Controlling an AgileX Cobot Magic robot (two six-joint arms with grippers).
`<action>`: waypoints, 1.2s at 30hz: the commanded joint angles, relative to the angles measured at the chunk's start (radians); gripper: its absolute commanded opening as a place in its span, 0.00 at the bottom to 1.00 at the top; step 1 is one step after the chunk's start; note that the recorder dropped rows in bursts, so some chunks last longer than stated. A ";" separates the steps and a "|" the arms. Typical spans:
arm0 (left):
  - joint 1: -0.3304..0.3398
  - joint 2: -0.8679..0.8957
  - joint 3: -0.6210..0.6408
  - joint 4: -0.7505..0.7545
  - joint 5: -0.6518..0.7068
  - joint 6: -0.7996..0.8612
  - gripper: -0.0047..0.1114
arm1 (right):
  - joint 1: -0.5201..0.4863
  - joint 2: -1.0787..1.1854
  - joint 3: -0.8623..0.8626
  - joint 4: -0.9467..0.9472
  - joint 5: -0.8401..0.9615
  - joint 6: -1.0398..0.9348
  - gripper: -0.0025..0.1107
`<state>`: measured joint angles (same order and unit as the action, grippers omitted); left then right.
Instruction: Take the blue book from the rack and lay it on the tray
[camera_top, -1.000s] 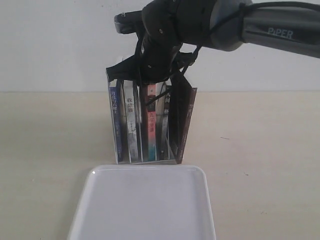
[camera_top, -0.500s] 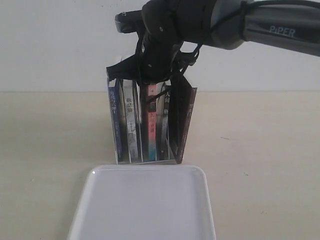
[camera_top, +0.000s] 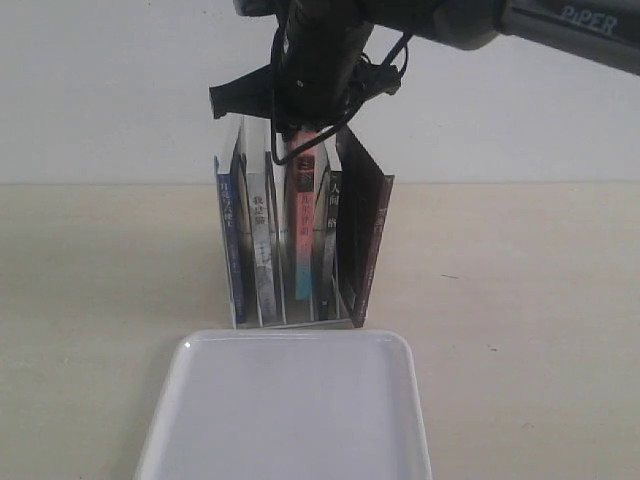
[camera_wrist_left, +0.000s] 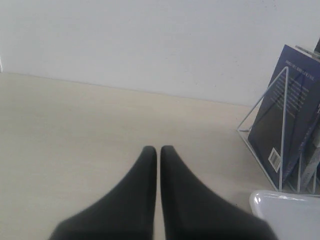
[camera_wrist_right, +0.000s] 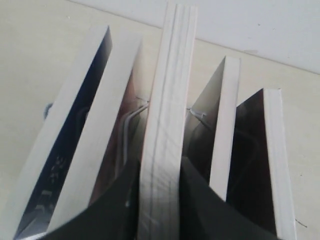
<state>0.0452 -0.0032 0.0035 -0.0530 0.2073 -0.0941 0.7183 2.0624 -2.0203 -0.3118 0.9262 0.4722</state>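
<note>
The white wire rack (camera_top: 352, 300) stands beyond the white tray (camera_top: 290, 420) and holds several upright books. The blue book (camera_top: 232, 240) is in the leftmost slot; its back cover (camera_wrist_left: 295, 110) also shows in the left wrist view. My right gripper (camera_top: 300, 125) is above the rack, shut on the top edge of the red-and-teal-spined book (camera_top: 301, 220), which stands higher than its neighbours. In the right wrist view the right gripper (camera_wrist_right: 160, 167) clamps that book's pale page block (camera_wrist_right: 167, 100). My left gripper (camera_wrist_left: 159, 148) is shut and empty over bare table, left of the rack.
A grey-spined book (camera_top: 262, 250) stands between the blue book and the gripped one. Two darker books (camera_top: 345, 230) fill the slots on the right. The tray's corner (camera_wrist_left: 285, 215) lies just below the rack wire (camera_wrist_left: 282, 125). A pale wall runs behind the table.
My right gripper has risen, and the red-and-teal-spined book has come up with it, partly out of its slot. The blue book has stayed in its slot.
</note>
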 joint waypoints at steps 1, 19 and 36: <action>0.003 0.003 -0.004 -0.010 -0.007 -0.009 0.08 | -0.001 -0.030 -0.063 -0.033 0.023 -0.007 0.08; 0.003 0.003 -0.004 -0.010 -0.007 -0.009 0.08 | 0.001 -0.113 -0.145 -0.040 0.103 -0.009 0.08; 0.003 0.003 -0.004 -0.010 -0.007 -0.009 0.08 | 0.003 -0.119 -0.143 -0.029 0.133 -0.009 0.08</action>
<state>0.0452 -0.0032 0.0035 -0.0530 0.2073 -0.0941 0.7221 1.9512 -2.1518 -0.3118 1.0700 0.4722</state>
